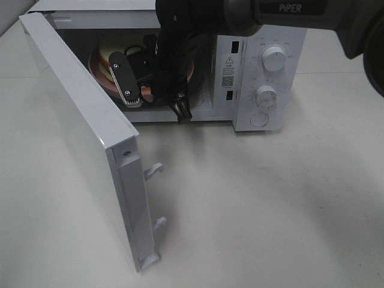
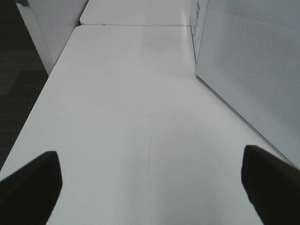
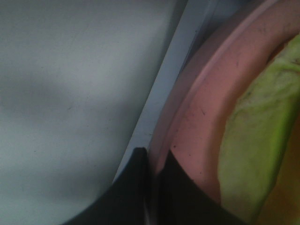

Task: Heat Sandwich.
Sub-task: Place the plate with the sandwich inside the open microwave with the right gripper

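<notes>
White table (image 1: 270,210), microwave (image 1: 294,78) open — your right gripper (image 3: 152,161) pinches the pink plate (image 3: 206,93); slide the sandwich (image 3: 253,140) in flat. Left gripper (image 2: 150,161) gapes wide.

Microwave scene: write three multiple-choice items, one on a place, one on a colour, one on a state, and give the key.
1. The sandwich lies on its plate:
A. inside the microwave
B. on top of it
C. under it

2. The plate is:
A. blue
B. pink
C. black

3. The microwave's door is:
A. shut
B. swung open
C. taken off

Key:
1 A, the plate shows within the cavity.
2 B, its rim is pink in the right wrist view.
3 B, the door stands out from its hinge side.
</notes>
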